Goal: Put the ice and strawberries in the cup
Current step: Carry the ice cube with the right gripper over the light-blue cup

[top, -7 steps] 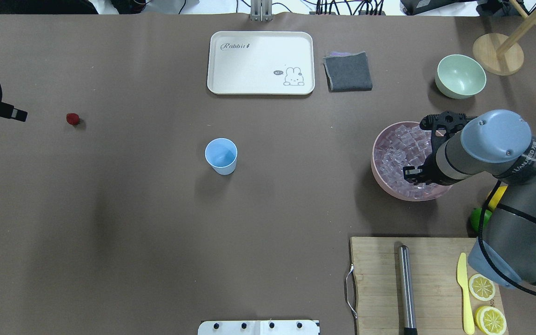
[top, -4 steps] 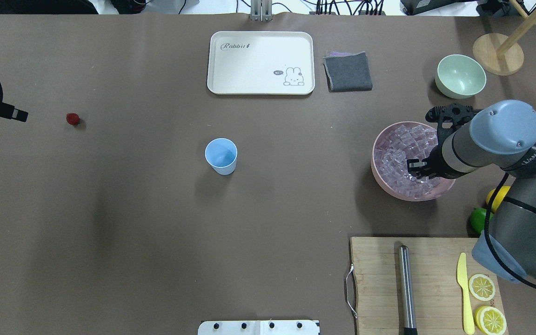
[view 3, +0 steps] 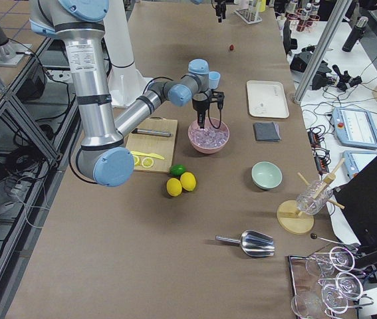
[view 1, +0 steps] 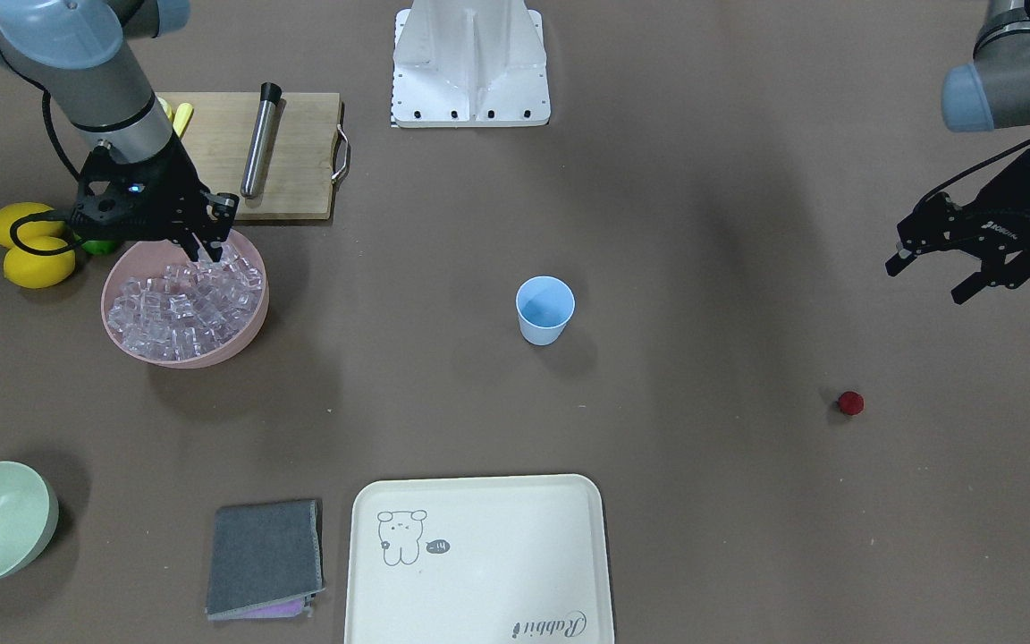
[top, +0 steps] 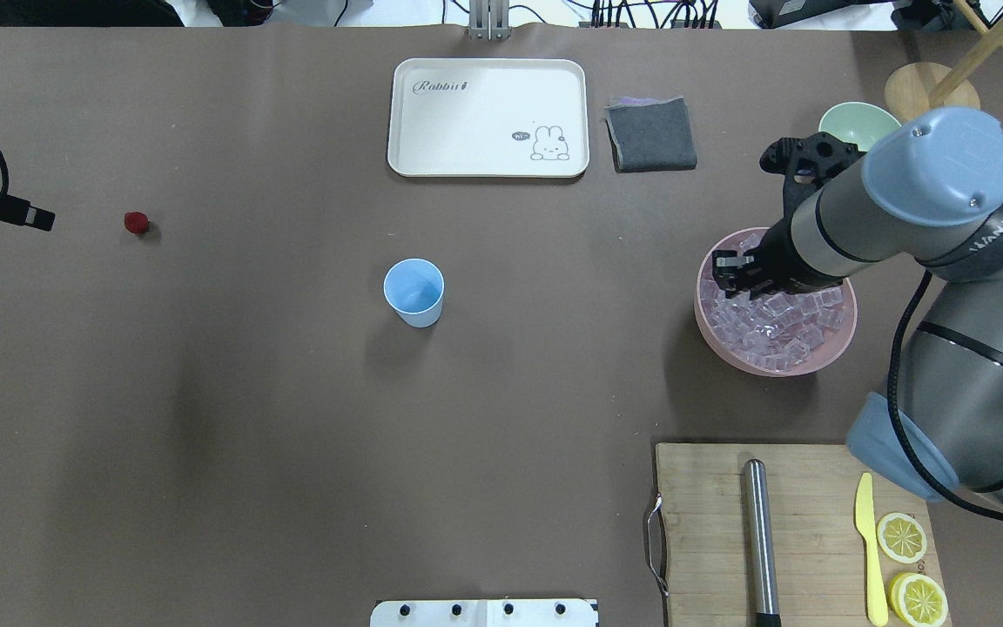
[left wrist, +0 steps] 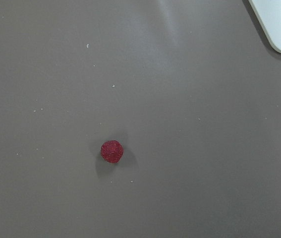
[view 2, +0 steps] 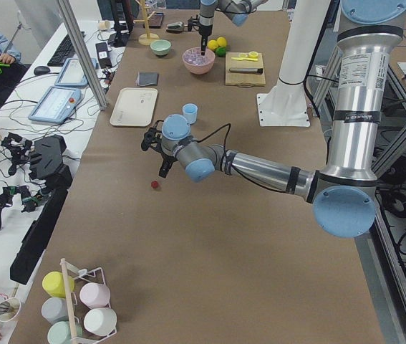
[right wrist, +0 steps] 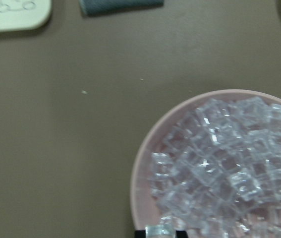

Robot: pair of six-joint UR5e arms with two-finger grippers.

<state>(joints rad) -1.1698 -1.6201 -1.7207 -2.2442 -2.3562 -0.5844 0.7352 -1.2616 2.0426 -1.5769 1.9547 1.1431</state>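
Ice cube (right wrist: 160, 231) between right pincer (view 1: 209, 257) tips

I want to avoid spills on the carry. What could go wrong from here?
1. The right gripper pinches one ice cube at its very fingertips above the pink bowl; it could slip out on the open stretch to the cup.
2. The cup is small and stands free; a low approach could tip it.
3. The raspberry is tiny and round; an off-centre pinch by the open left gripper may roll it away.
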